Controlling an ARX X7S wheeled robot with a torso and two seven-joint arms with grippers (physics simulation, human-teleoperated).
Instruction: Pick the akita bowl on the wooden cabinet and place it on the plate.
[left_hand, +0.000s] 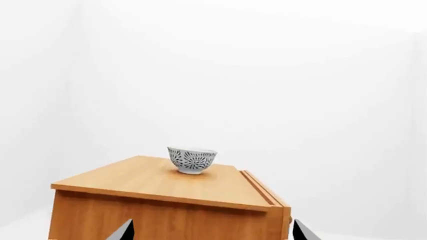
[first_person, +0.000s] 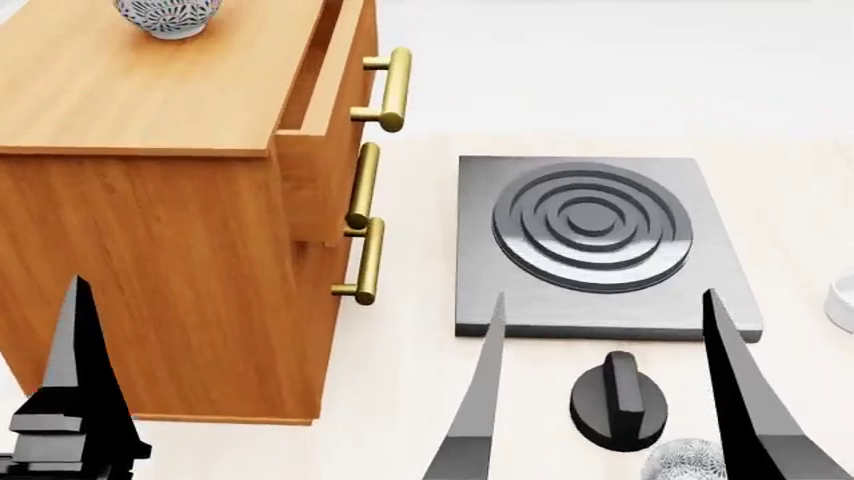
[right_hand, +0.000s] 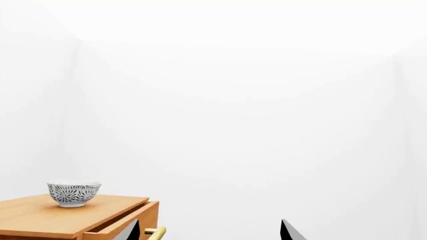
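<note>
Both grippers, left (left_hand: 212, 231) and right (first_person: 603, 385), hang spread wide and empty, well short of the akita bowl (left_hand: 192, 159) on the wooden cabinet (first_person: 160, 200).

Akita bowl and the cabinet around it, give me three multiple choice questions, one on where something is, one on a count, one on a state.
1. Where does the akita bowl stand?
A. On top of the wooden cabinet
B. On the grey burner plate
C. Inside a drawer

2. How many brass handles show on the cabinet in the head view?
A. One
B. Three
C. Five

3. How is the cabinet's top drawer?
A. Pulled partly out
B. Fully shut
C. Removed

Answers: 1 A, the left wrist view shows the bowl upright on the cabinet's top surface. 2 B, three bar handles stack down the cabinet's front. 3 A, the drawer front juts past the cabinet face, with a gap behind it.
</note>
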